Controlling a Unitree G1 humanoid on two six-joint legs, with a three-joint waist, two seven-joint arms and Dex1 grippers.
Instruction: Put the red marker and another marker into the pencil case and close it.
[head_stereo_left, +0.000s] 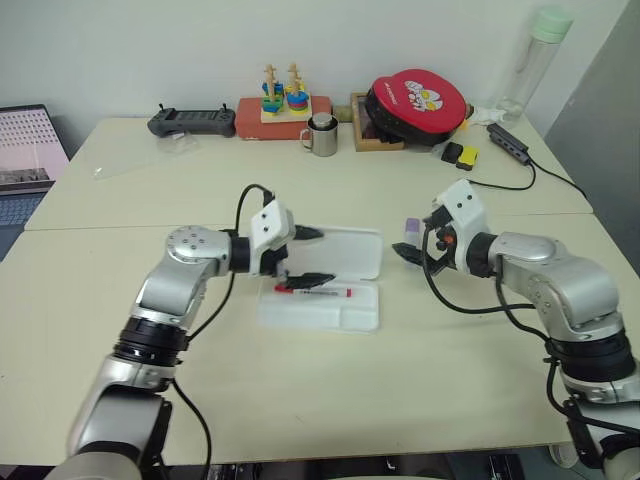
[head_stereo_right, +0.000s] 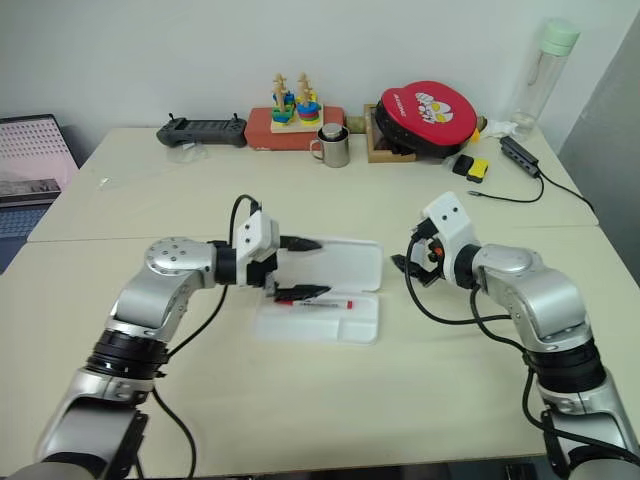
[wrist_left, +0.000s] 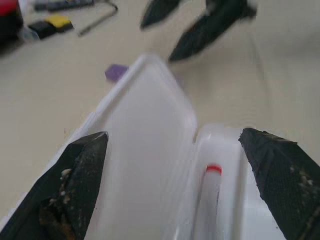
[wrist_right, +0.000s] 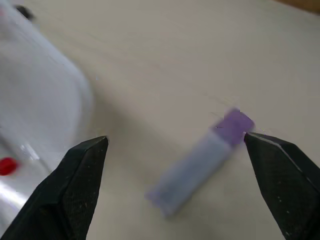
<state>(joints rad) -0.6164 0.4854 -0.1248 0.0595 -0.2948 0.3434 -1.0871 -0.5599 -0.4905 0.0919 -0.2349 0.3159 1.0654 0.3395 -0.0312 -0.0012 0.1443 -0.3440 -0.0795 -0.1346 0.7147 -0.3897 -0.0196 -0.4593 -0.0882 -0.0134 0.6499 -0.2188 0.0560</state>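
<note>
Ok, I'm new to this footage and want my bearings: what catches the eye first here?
The open white pencil case lies mid-table, with the red marker already lying in its tray. The left gripper hangs open right over that tray. Past the case's far end, the right gripper, open, brackets the lavender marker lying on the table.

Both arms reach inward, left end effector (head_stereo_left: 306, 256) and right end effector (head_stereo_left: 413, 255) spread wide.
</note>
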